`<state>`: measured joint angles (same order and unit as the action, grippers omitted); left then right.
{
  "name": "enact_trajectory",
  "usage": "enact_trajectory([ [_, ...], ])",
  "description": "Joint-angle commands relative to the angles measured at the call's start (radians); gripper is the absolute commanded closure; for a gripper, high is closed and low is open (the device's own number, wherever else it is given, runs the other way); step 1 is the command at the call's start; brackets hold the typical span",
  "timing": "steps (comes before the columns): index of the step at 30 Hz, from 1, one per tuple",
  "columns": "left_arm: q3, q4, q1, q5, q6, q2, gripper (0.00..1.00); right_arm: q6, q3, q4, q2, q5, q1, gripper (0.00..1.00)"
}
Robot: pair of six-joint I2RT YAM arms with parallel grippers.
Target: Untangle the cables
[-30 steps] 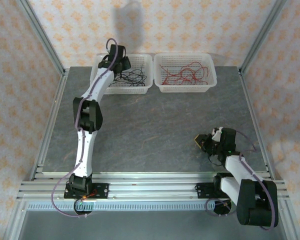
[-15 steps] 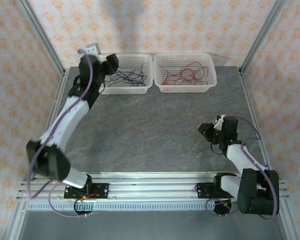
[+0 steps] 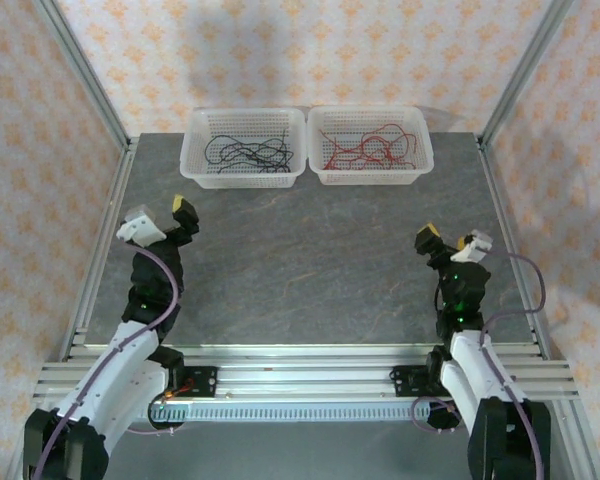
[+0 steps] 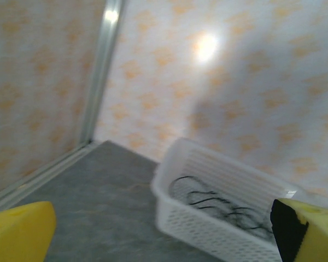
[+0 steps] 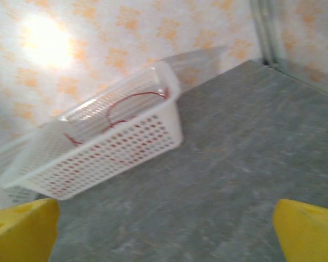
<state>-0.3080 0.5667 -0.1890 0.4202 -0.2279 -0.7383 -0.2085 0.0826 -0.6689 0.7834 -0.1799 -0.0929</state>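
Your left gripper [image 3: 168, 222] hung over the near left of the table [image 3: 310, 260], jaws spread wide with nothing between them, well apart from the cables. At the far edge, the black cables [image 3: 245, 152] lay loosely curled in the left basket [image 3: 192, 165] and the red cables [image 3: 365, 150] in the right basket [image 3: 423, 160] just beside it, sorted by colour, so the untangling looked finished. Your right gripper [image 3: 450, 245] hung at the near right, jaws likewise wide and empty, probably parked there because nothing remained to pick.
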Motion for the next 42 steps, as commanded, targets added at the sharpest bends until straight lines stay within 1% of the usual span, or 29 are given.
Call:
enact_trajectory([
  [1, 0.156, 0.229, 0.002, 0.224, 0.070, -0.085, 0.01, 0.084, -0.011, -0.178, 0.074, 0.093, -0.005, 0.00],
  [3, 0.273, 0.481, 0.001, 0.217, 0.131, -0.180, 0.01, 0.085, -0.025, -0.241, 0.137, 0.080, -0.004, 0.00],
  [4, 0.312, 0.608, 0.001, 0.217, 0.152, -0.255, 0.01, 0.089, -0.033, -0.286, 0.170, 0.075, 0.000, 0.00],
  [6, 0.333, 0.810, 0.003, 0.237, 0.197, -0.427, 0.01, 0.103, -0.047, -0.366, 0.234, 0.072, 0.008, 0.00],
  [7, 0.337, 0.962, -0.002, 0.238, 0.240, -0.517, 0.01, 0.105, -0.050, -0.400, 0.266, 0.074, 0.012, 0.00],
  [8, 0.340, 1.083, -0.001, 0.199, 0.272, -0.597, 0.01, 0.104, -0.052, -0.443, 0.304, 0.072, 0.017, 0.00],
  [10, 0.310, 1.187, 0.019, 0.160, 0.241, -0.748, 0.00, 0.114, -0.045, -0.492, 0.350, 0.063, 0.022, 0.00],
  [11, 0.291, 1.269, 0.018, 0.149, 0.291, -0.824, 0.00, 0.117, -0.044, -0.532, 0.374, 0.063, 0.024, 0.00],
  [12, 0.270, 1.224, -0.001, 0.148, 0.314, -0.820, 0.00, 0.118, -0.043, -0.561, 0.391, 0.065, 0.024, 0.00],
  [13, 0.244, 1.091, -0.009, 0.125, 0.301, -0.775, 0.00, 0.118, -0.039, -0.588, 0.426, 0.071, 0.024, 0.00],
  [14, 0.215, 0.974, 0.003, 0.076, 0.280, -0.740, 0.00, 0.132, -0.030, -0.603, 0.449, 0.068, 0.024, 0.00],
  [15, 0.201, 0.933, 0.026, 0.036, 0.264, -0.732, 0.00, 0.143, -0.016, -0.596, 0.462, 0.069, 0.024, 0.00],
  [16, 0.196, 0.937, 0.061, -0.016, 0.239, -0.747, 0.00, 0.161, -0.009, -0.615, 0.489, 0.064, 0.024, 0.00],
  [17, 0.195, 0.933, 0.100, -0.081, 0.207, -0.774, 0.00, 0.167, -0.010, -0.665, 0.541, 0.063, 0.024, 0.00],
  [19, 0.174, 0.981, 0.144, -0.122, 0.189, -0.831, 0.00, 0.175, -0.008, -0.777, 0.664, 0.040, 0.025, 0.00],
  [20, 0.149, 0.865, 0.153, -0.136, 0.166, -0.793, 0.00, 0.191, 0.004, -0.824, 0.725, 0.018, 0.033, 0.00],
  [21, 0.116, 0.757, 0.162, -0.149, 0.147, -0.773, 0.00, 0.202, 0.025, -0.830, 0.750, 0.000, 0.039, 0.00],
  [22, 0.106, 0.751, 0.168, -0.150, 0.151, -0.783, 0.00, 0.213, 0.070, -0.717, 0.734, -0.003, 0.045, 0.00],
  [23, 0.125, 0.821, 0.168, -0.159, 0.162, -0.802, 0.00, 0.230, 0.148, -0.537, 0.724, 0.022, 0.057, 0.00],
  [24, 0.126, 0.849, 0.168, -0.157, 0.166, -0.809, 0.00, 0.244, 0.159, -0.556, 0.747, 0.085, 0.093, 0.00],
  [25, 0.118, 0.800, 0.168, -0.159, 0.157, -0.796, 0.00, 0.242, 0.146, -0.589, 0.746, 0.106, 0.101, 0.00],
  [26, 0.116, 0.778, 0.169, -0.159, 0.154, -0.790, 0.00, 0.245, 0.158, -0.535, 0.731, 0.100, 0.098, 0.00],
  [28, 0.125, 0.827, 0.168, -0.157, 0.166, -0.806, 0.00, 0.246, 0.151, -0.567, 0.740, 0.100, 0.099, 0.00],
  [29, 0.121, 0.816, 0.166, -0.160, 0.166, -0.801, 0.00, 0.245, 0.158, -0.535, 0.730, 0.101, 0.099, 0.00],
  [31, 0.115, 0.796, 0.166, -0.176, 0.172, -0.797, 0.01, 0.247, 0.153, -0.554, 0.733, 0.102, 0.100, 0.00],
  [32, 0.112, 0.805, 0.166, -0.201, 0.186, -0.804, 0.01, 0.247, 0.152, -0.547, 0.731, 0.102, 0.099, 0.00],
  [34, 0.098, 0.765, 0.164, -0.249, 0.199, -0.797, 0.01, 0.247, 0.153, -0.548, 0.730, 0.102, 0.099, 0.00],
  [36, 0.103, 0.783, 0.164, -0.254, 0.205, -0.803, 0.01, 0.246, 0.151, -0.552, 0.732, 0.103, 0.099, 0.00],
  [42, 0.092, 0.754, 0.178, -0.287, 0.194, -0.799, 0.00, 0.247, 0.151, -0.552, 0.731, 0.102, 0.099, 0.00],
])
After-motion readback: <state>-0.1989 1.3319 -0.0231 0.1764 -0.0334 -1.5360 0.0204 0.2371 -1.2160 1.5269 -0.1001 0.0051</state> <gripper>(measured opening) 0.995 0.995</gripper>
